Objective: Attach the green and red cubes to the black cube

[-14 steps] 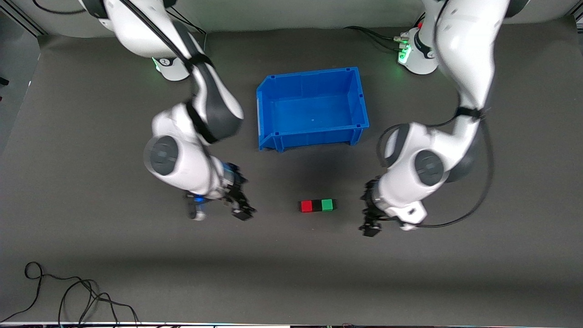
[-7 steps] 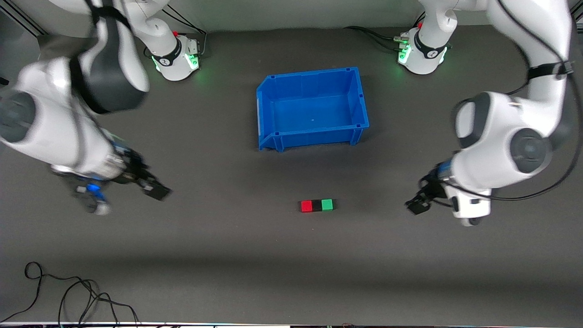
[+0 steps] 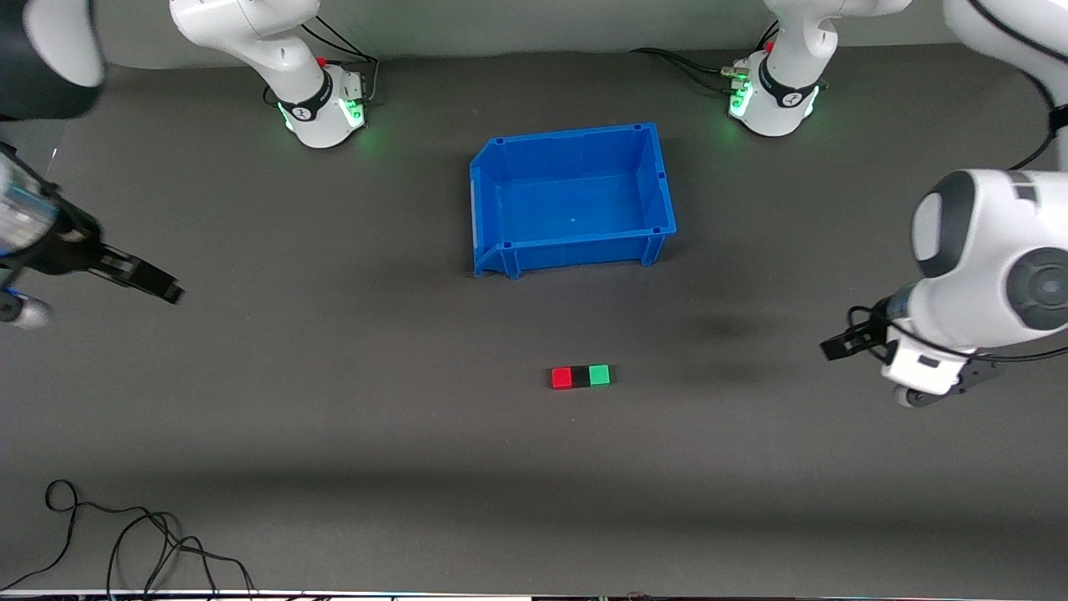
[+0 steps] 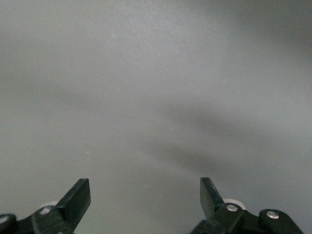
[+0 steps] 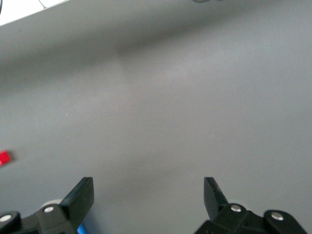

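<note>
Both arms have swung outward since a second ago: right gripper (image 3: 158, 288) and left gripper (image 3: 838, 344) hang spread open over bare mat. Small matte red cube (image 3: 561, 377), black cube (image 3: 580, 376) and green cube (image 3: 599, 375) apparently touch in a row, nearer the camera than the blue plastic bin (image 3: 492, 209).

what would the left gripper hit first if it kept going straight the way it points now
Probably just the grey mat. The left gripper is open, and its wrist view shows only bare mat ahead between the fingers, with no cube or bin in line. How far off the mat lies is unclear.
</note>
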